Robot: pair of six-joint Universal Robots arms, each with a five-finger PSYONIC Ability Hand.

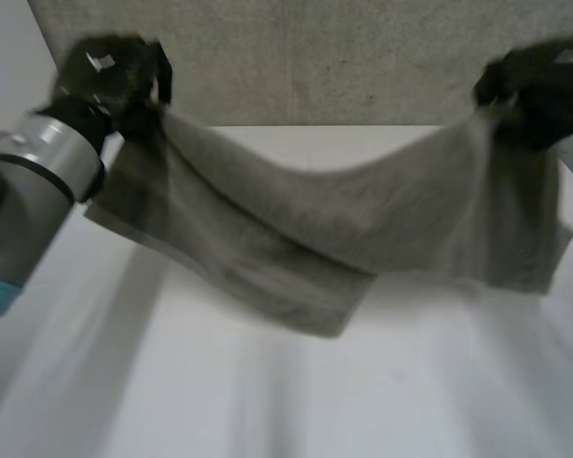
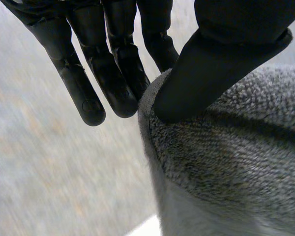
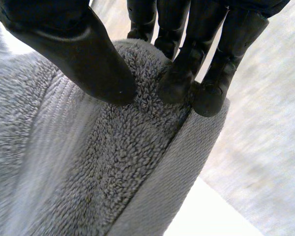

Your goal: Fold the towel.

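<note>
White table (image 1: 267, 401) underneath; grey towel (image 1: 296, 239) hangs in the air above it, stretched wide and sagging in the middle. Left hand (image 1: 115, 72) pinches one top corner, thumb against fingers; right hand (image 1: 540, 91) pinches the other top corner the same way

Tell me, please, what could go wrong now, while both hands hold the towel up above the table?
1. The left hand pinches the towel close to its edge, between thumb and fingers; that end might slip out.
2. The towel sags between it and the right hand, its lower edge uneven, so it may land creased on the table.
</note>
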